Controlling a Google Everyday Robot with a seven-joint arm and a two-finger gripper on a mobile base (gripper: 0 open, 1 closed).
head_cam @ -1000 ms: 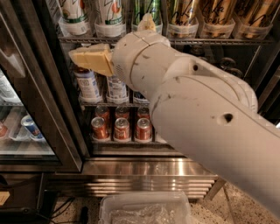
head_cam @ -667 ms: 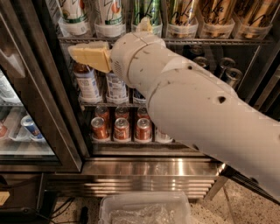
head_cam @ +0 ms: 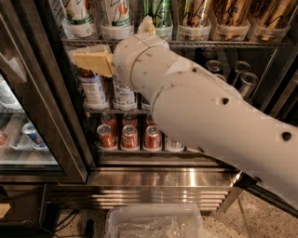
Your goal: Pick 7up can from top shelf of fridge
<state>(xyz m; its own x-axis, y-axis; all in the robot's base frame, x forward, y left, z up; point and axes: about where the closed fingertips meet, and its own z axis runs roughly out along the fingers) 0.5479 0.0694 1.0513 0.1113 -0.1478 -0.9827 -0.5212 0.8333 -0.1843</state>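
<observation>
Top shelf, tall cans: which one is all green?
The green can, third from the left, with two white cans on its left and gold cans on its right. The pincer sits just below the top shelf, under the white cans.

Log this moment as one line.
stage: pre-grasp | gripper: just below top shelf edge, at fridge front | 7up can: upright on top shelf, not grasped

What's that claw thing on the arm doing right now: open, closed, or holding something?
Gripper: open; it sits just under the top shelf of the fridge.
</observation>
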